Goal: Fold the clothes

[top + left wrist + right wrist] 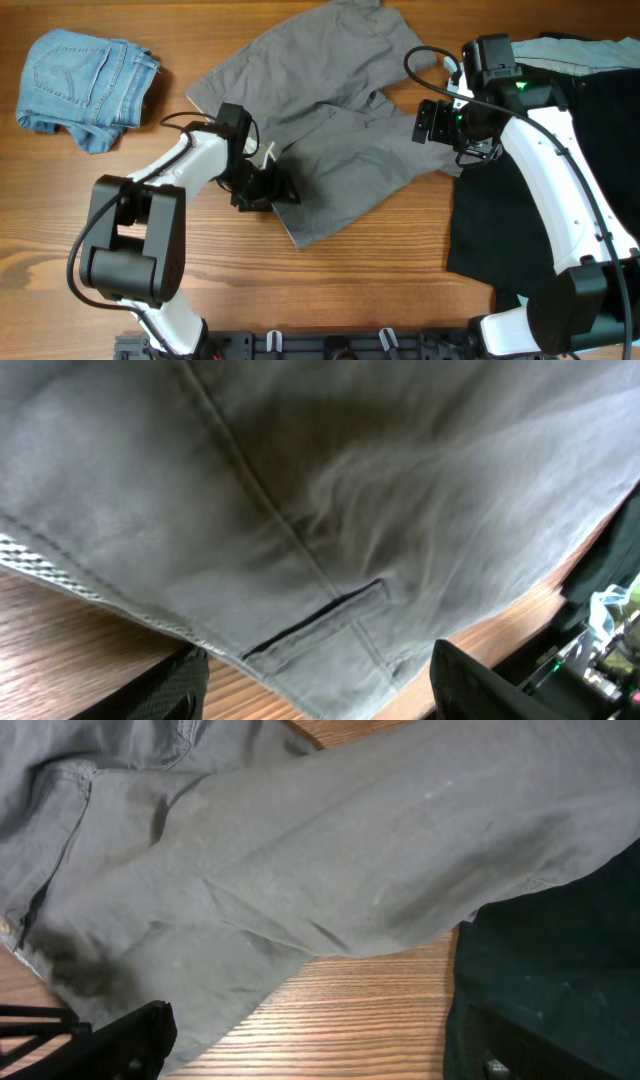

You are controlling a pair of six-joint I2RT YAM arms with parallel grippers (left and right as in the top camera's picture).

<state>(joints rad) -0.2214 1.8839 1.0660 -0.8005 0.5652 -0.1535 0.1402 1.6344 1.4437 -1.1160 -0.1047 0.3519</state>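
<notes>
Far left: small light-blue denim shorts, bunched into a rough fold on the wood table, well apart from everything else.

Left arm reaches in from the lower left. Left gripper sits low at the near-left edge of the grey shorts. In the left wrist view, both fingers are spread wide at the bottom of the frame. The hem of the shorts dips between them but is not clamped, so the gripper is open. That view also shows a welt pocket slit just above the hem, with a seam running diagonally up from it.

Centre: grey shorts lie spread and wrinkled, unfolded, running from upper centre down towards the near edge. The near corner is just beside the left gripper.

Right of centre: right gripper hovers over the right edge of the grey shorts, pointing left. In the right wrist view, its fingers are wide apart with bare wood and the cloth edge between them. It is open and holding nothing. A button shows at the far-left frame edge on the shorts.

Right: a large black garment lies flat under the right arm, with the edge of the grey shorts touching or slightly overlapping it. A pale-blue cloth peeks out at the top right, above the black garment.
</notes>
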